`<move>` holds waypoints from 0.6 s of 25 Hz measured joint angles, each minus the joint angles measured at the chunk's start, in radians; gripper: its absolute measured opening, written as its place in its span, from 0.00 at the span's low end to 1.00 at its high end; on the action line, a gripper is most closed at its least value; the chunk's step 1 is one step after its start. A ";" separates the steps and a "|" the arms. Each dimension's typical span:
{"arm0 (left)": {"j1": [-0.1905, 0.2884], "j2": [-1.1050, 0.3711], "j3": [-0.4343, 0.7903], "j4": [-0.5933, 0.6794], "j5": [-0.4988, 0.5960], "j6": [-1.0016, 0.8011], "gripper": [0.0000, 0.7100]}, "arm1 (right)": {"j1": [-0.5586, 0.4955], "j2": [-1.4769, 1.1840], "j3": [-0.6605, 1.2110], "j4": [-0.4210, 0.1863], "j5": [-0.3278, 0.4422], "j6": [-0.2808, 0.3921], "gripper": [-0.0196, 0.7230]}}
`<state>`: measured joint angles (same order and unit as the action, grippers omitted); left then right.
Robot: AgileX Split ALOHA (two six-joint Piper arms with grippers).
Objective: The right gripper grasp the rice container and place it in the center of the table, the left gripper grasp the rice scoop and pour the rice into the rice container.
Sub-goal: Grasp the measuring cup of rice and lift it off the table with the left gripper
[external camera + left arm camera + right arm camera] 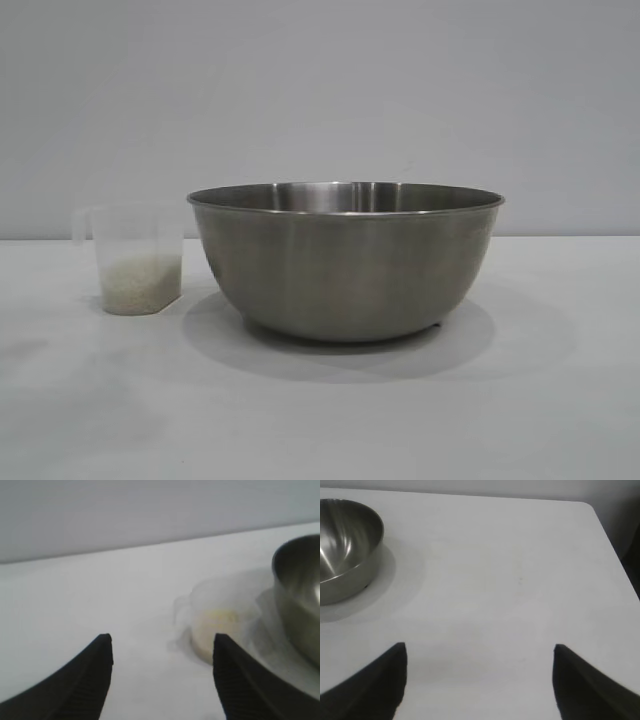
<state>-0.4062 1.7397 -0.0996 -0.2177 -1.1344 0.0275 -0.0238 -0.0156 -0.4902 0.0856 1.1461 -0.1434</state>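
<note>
Just ahead of left gripper's (162, 672) fingers (95, 670): rice scoop (217, 625).

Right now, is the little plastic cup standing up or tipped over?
Standing up. The cup sits flat on the table, open end up, with rice settled in its lower part, beside the bowl.

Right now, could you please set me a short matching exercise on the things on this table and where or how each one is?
Things:
1. rice container
2. rice scoop
3. rice
4. left gripper

States:
a. open, holding nothing, scoop ahead of it
b. inside the scoop, not yet poured
c. steel, at the table's centre
d. clear plastic, upright beside the bowl

Pairs: 1-c, 2-d, 3-b, 4-a
</note>
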 joint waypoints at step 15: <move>0.000 0.169 -0.216 -0.039 -0.002 0.025 0.45 | 0.000 0.000 0.000 0.000 0.000 0.000 0.71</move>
<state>-0.4062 1.9091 -0.3152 -0.2567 -1.1367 0.0524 -0.0238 -0.0156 -0.4902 0.0856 1.1461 -0.1434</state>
